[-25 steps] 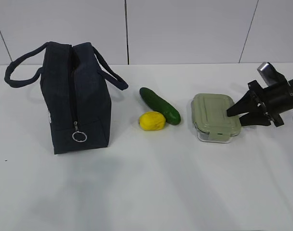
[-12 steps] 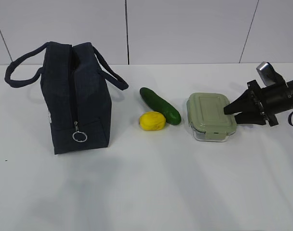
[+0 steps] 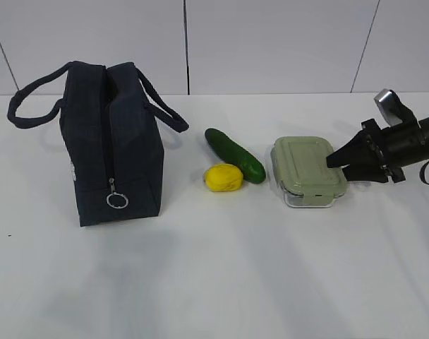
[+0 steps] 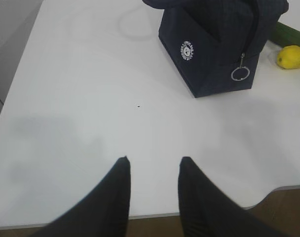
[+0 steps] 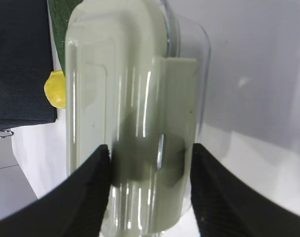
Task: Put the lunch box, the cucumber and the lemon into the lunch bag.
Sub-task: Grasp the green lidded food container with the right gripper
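Observation:
The lunch box (image 3: 310, 169) (image 5: 130, 98), clear glass under a sage-green lid, lies flat on the table right of centre. My right gripper (image 3: 339, 164) (image 5: 150, 145) is open and straddles its right end. One finger touches the lid side and a small gap shows at the other. The dark green cucumber (image 3: 233, 154) lies left of the box, with the yellow lemon (image 3: 223, 177) against its near side. The navy lunch bag (image 3: 116, 148) (image 4: 214, 44) stands upright at the left, and its ring pull (image 3: 116, 201) hangs low on the near end. My left gripper (image 4: 152, 159) is open and empty over the table's near edge.
The white table (image 3: 214, 268) ends close under the left gripper (image 4: 140, 217). A tiled wall (image 3: 271, 42) runs along the back. The bag's two loop handles (image 3: 31, 99) stick out to either side. The lemon (image 4: 292, 57) and cucumber (image 4: 290, 33) show beside the bag.
The right gripper has moved left against the lunch box, and the box has slid and turned a little towards the cucumber. The bag, lemon and cucumber have not moved.

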